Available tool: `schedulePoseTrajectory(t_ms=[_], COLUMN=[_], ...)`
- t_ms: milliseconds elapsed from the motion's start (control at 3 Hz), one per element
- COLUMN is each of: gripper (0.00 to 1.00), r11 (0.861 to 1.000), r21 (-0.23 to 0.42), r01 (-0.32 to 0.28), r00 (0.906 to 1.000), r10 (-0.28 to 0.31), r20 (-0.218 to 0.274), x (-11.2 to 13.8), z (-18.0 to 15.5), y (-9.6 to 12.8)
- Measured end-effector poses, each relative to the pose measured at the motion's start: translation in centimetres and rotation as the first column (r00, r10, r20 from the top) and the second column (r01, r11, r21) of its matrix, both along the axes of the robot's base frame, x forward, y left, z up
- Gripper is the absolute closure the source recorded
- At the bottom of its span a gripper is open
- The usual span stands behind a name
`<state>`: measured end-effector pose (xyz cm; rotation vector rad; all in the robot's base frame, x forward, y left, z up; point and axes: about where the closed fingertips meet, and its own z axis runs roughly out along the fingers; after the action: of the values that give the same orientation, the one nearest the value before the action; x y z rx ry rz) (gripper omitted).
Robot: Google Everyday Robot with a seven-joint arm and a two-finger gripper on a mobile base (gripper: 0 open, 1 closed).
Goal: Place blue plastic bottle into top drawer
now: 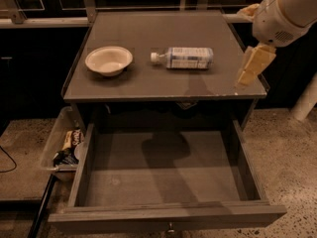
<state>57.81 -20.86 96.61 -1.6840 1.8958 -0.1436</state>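
Observation:
The blue plastic bottle (184, 57) lies on its side on the grey cabinet top (148, 29), white cap pointing left toward the bowl. The top drawer (163, 182) is pulled wide open below, and its inside is bare. My gripper (252, 66) hangs from the white arm at the upper right, above the cabinet top's right edge, to the right of the bottle and apart from it. It holds nothing.
A cream bowl (109, 60) sits on the cabinet top left of the bottle. A clear plastic bin of snacks (62, 145) stands on the floor to the left of the drawer. A black cable runs on the floor at left.

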Motion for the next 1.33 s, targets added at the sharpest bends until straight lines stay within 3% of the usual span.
schedulePoseTrajectory(t_ms=[333,1000,1333], gripper=[0.00,0.00,0.00], r11=[0.994,0.942,0.915], r21=[0.104,0.320,0.386], r01=[-0.045,-0.106,-0.121], r00=[0.9989,0.9913,0.9845], r10=[0.044,0.125,0.160], r20=[0.017,-0.041,-0.071], x=[3.3,8.9,10.9], z=[-0.9,-3.8,-5.0], y=[0.3,1.4,2.2])
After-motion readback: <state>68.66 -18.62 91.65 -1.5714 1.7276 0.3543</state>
